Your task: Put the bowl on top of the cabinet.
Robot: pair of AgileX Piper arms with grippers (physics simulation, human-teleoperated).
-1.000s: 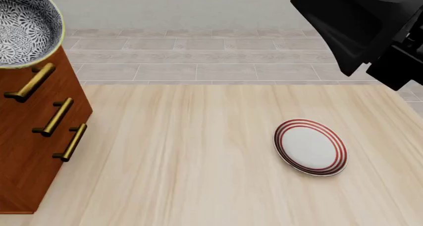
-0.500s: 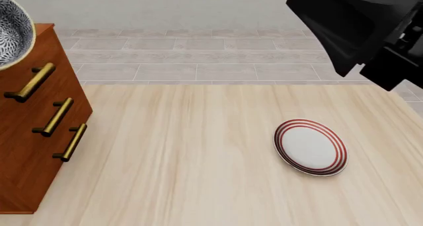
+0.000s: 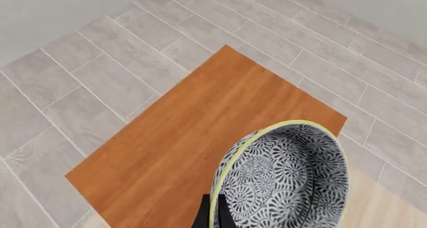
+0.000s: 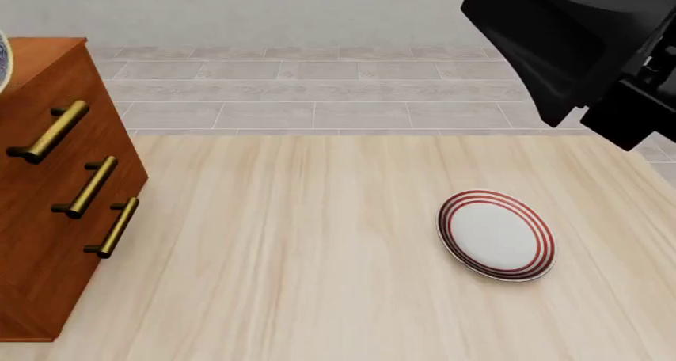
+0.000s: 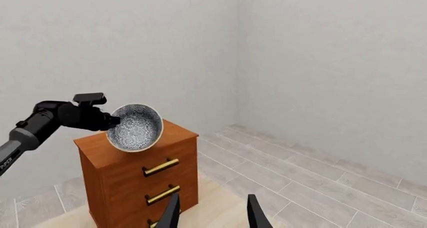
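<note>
**Holding the bowl tilted above the cabinet top**

Gripped by its rim in the left gripper (image 5: 112,121), the bowl (image 5: 135,127) is seen in the right wrist view held on edge over the top of the cabinet (image 5: 137,175), its patterned inside turned outward; whether its lower edge touches the wood cannot be told. The left arm (image 5: 40,122) is stretched level toward the cabinet from one side, its wrist at about the height of the bowl; the jaws are closed on the bowl's pale rim, one dark finger (image 3: 203,215) being visible in the left wrist view against the outer wall of the bowl (image 3: 283,180), with the bare cabinet top (image 3: 193,133) spread beneath. In the front view only a thin sliver of the bowl (image 4: 3,60) is shown at the frame's left edge, above the cabinet (image 4: 53,210) with its three brass handles (image 4: 82,187); the right arm (image 4: 575,48) is raised high at the upper right, well clear of the table (image 4: 306,274). The right gripper (image 5: 213,212) is held open and empty, its two fingertips parted; a white plate with red rings (image 4: 496,234) lies flat on the table, well apart from the cabinet.
</note>
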